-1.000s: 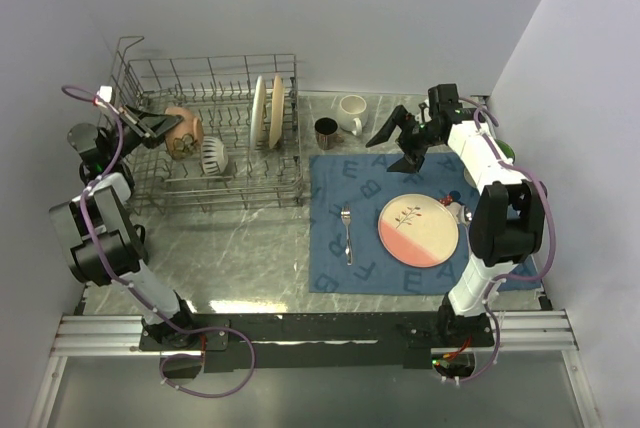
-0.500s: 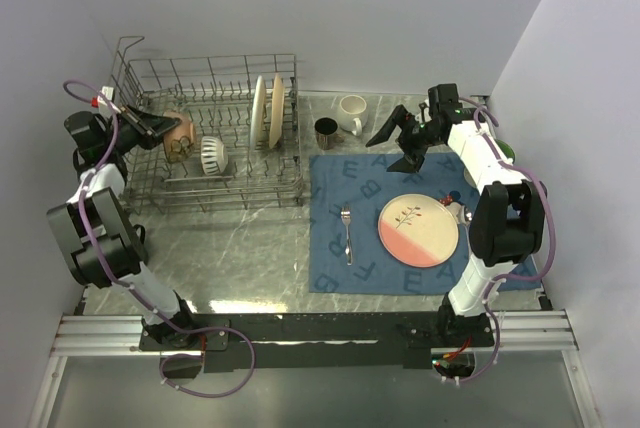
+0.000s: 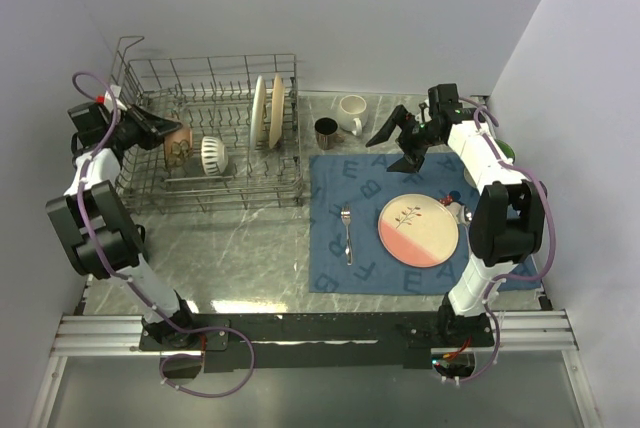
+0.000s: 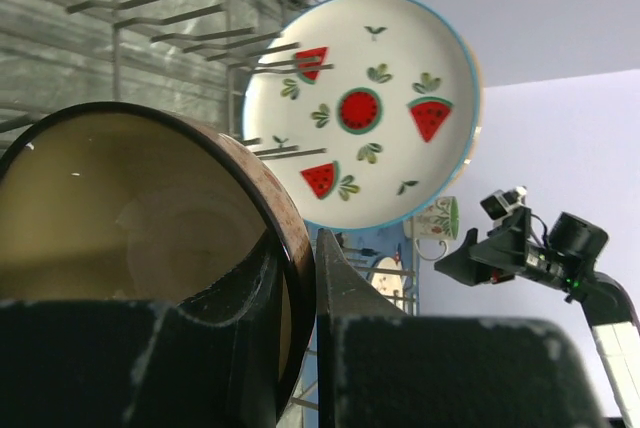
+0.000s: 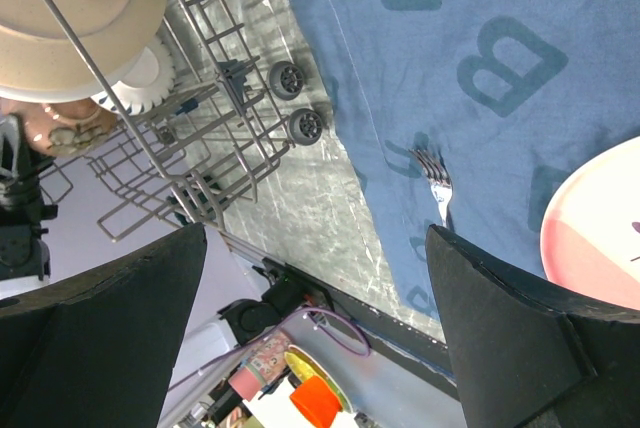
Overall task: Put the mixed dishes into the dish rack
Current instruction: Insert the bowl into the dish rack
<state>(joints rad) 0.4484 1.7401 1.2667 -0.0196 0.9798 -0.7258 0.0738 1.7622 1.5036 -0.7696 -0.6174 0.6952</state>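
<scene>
Marble tabletop (image 3: pixel 250 248) carried the dish rack (image 3: pixel 220 60) at left. The left wrist view showed the left gripper (image 4: pixel 300 268) pinching the brown-rimmed bowl (image 4: pixel 120 218) by its rim inside; overhead, the right gripper (image 3: pixel 392 153) hung spread wide.

Reaches toward ten o'clock with the left arm (image 3: pixel 95 233), elbow folded near nine. Pinches the rim of the brown-rimmed bowl (image 4: pixel 130 208) in the left gripper (image 4: pixel 300 278), one finger inside, one outside. Stretches the right arm (image 3: pixel 505 218) from five o'clock up to two, wrist turned toward centre. Holds the right gripper (image 3: pixel 393 148) with fingers spread wide apart.
</scene>
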